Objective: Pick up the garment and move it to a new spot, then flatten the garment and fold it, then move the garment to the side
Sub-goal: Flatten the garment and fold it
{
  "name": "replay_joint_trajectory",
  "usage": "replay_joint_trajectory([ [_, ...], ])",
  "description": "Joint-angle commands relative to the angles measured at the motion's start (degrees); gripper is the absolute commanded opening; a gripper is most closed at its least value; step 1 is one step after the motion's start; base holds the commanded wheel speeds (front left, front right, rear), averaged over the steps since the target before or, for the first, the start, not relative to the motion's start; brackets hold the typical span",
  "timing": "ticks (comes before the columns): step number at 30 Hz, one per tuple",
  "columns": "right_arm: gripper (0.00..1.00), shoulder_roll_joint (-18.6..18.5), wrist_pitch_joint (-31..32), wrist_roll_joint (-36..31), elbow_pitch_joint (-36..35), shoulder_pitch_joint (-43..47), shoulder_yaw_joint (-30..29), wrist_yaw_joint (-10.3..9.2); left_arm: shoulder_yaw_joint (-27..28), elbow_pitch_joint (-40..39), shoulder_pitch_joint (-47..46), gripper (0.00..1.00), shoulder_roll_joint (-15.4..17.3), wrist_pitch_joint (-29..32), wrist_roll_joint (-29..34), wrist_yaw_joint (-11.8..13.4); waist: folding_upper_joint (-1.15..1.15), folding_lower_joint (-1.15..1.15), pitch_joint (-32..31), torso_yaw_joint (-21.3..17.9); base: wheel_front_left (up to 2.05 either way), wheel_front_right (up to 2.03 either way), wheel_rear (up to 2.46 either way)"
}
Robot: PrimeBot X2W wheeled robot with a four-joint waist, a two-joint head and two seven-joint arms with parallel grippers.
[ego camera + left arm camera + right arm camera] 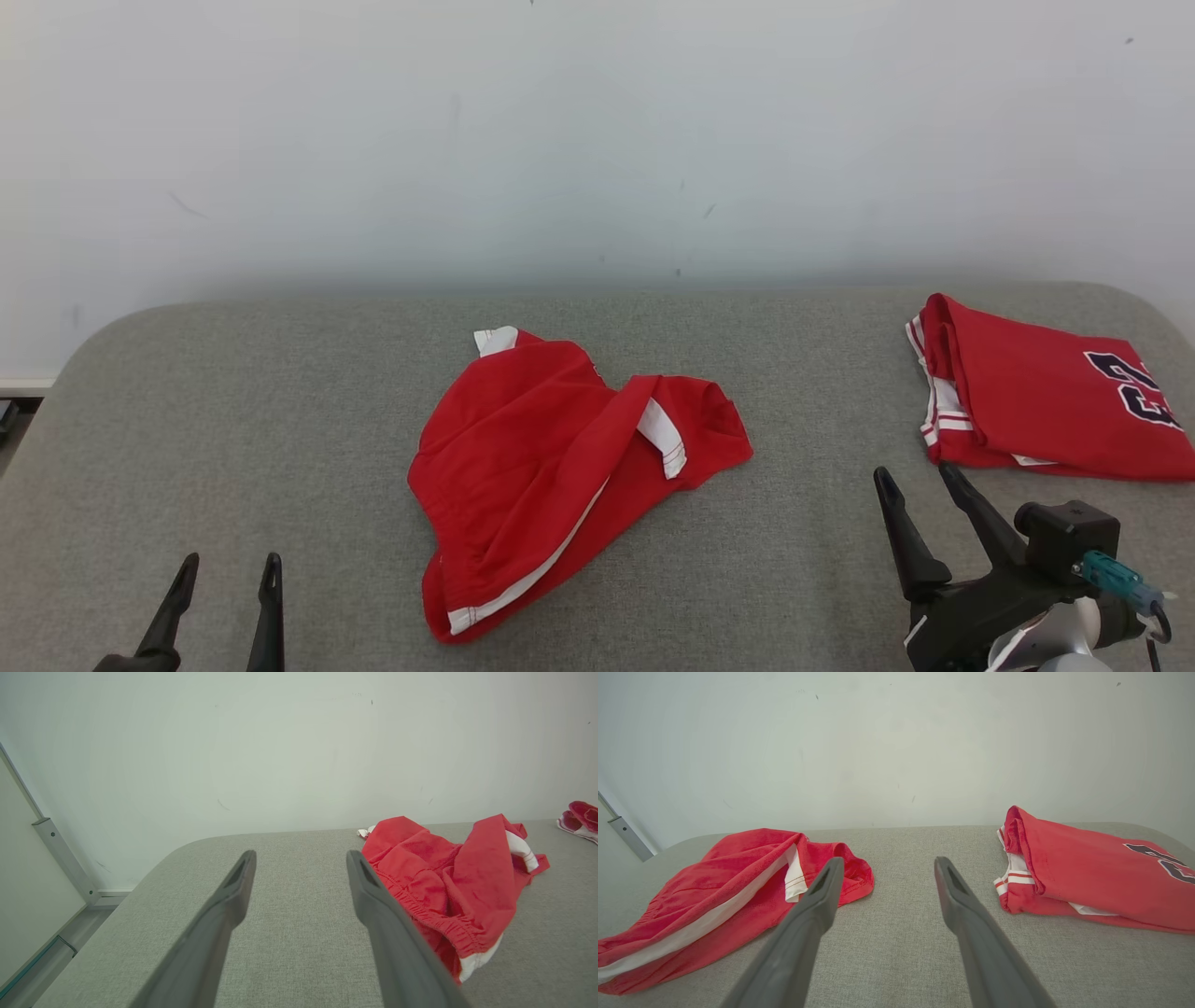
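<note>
Head view was where the whole layout could be taken in. The red shorts (560, 457) were seen crumpled in a loose heap around the middle of the table (280, 392), a bit closer to the near edge than the far one. One leg was flopped over the rest, so the white side stripe and a bit of white hem were turned up. Nothing was flattened, so the job was judged to be right at the start, pick-up not begun.

The left gripper (231, 562) was held low by the near left corner, spread wide, nothing gripped. The right gripper (915, 472) was held by the near edge further right, also spread and empty, just short of a folded jersey (1027, 392) tucked against the right edge. That one was probably stacked there to be kept out of the way.

Material-wise, the shorts looked thin and soft, with a gathered elastic waistband picked out in the left wrist view, so limp, droopy handling was expected. The table was covered in grey woven fabric with rounded corners, and some drag on the cloth was guessed.
</note>
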Motion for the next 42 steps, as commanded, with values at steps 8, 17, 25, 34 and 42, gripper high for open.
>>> replay_joint_trajectory([
  [8,1.00,-0.25,0.55,0.75,0.33,0.10,1.73,-0.12,-1.62,0.26,-0.76,1.00,-0.03,-0.38,-0.17,-0.54,0.00,0.00,0.28,0.45,0.00,0.00,0.00],
  [17,1.00,0.04,-0.08,2.64,6.65,-3.86,8.79,-0.12,-7.12,6.82,-4.45,1.00,-2.34,-2.92,-2.37,-3.99,0.00,0.00,1.11,1.71,0.00,0.00,0.00],
  [25,1.00,0.08,-2.54,5.86,17.75,-11.28,15.76,-0.12,-12.36,16.75,-8.41,1.00,-4.03,-4.94,-4.92,-5.75,0.00,0.00,2.02,2.97,0.00,0.00,0.00],
  [34,1.00,1.20,-6.46,10.32,31.46,-20.93,21.95,-0.12,-18.96,25.44,-14.05,1.00,-4.96,-6.16,-7.34,-6.48,0.00,0.00,3.90,4.96,0.00,0.00,0.00],
  [42,1.00,1.91,-8.85,14.18,40.01,-27.24,25.51,-0.12,-25.01,31.07,-19.16,1.00,-5.12,-6.57,-10.14,-6.42,0.00,0.00,6.62,6.73,0.00,0.00,0.00],
])
